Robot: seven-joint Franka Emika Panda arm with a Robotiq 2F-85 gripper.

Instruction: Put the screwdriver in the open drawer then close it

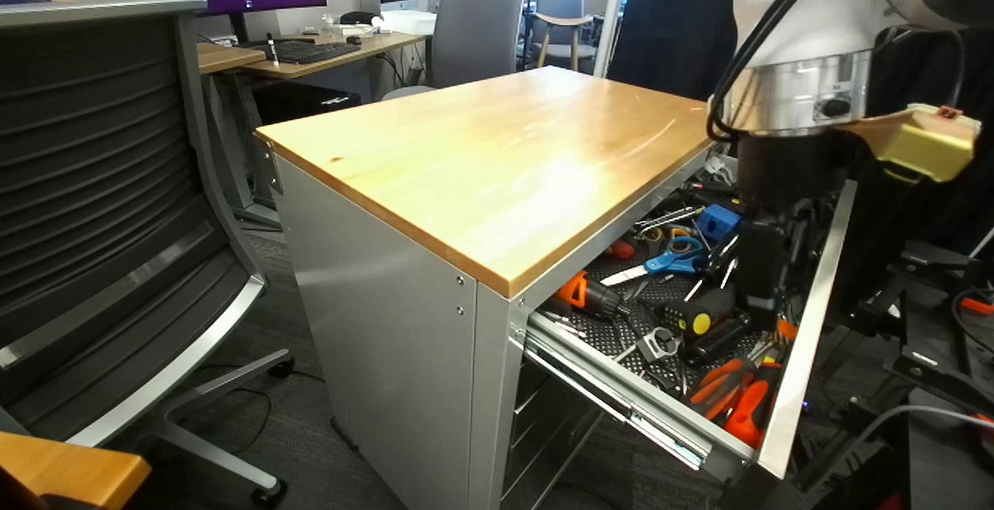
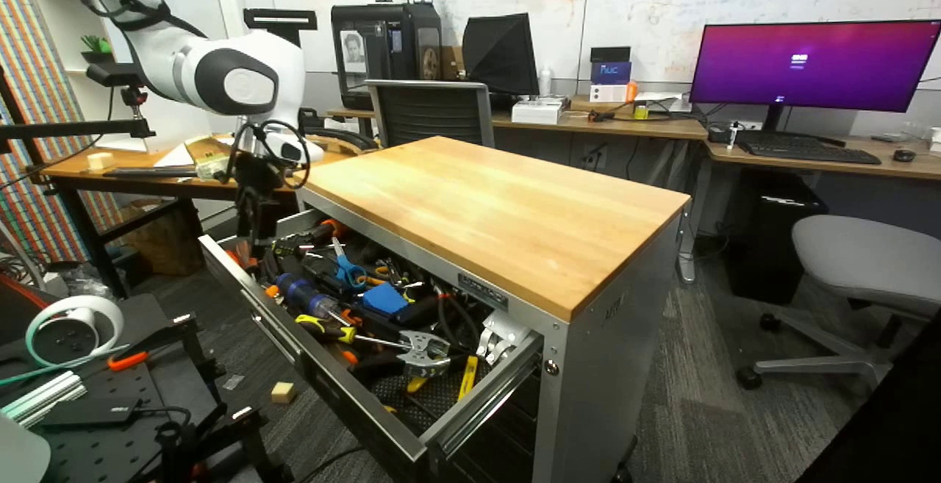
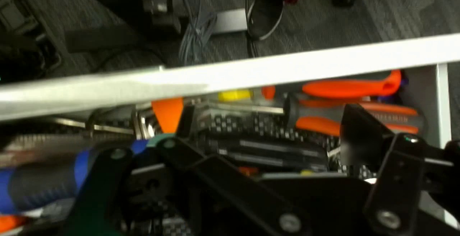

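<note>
Drawer of light-grey metal stands pulled out below the wooden surface, reaching past one edge of it. The end effector points down into the drawer with its two fingers spread wide apart; in the wrist view a black handle with grey stripes shows between the fingertips, and whether they touch it cannot be told. The screwdriver, as far as can be told the stubby black tool with a round yellow spot, lies in the drawer near the end effector, out from the corner of the surface closest to the camera in an exterior view. Blue-handled scissors lie nearer the surface's edge. An orange-and-grey handle rests by the drawer's front rim, and a yellow-and-black screwdriver lies farther along that rim.
</note>
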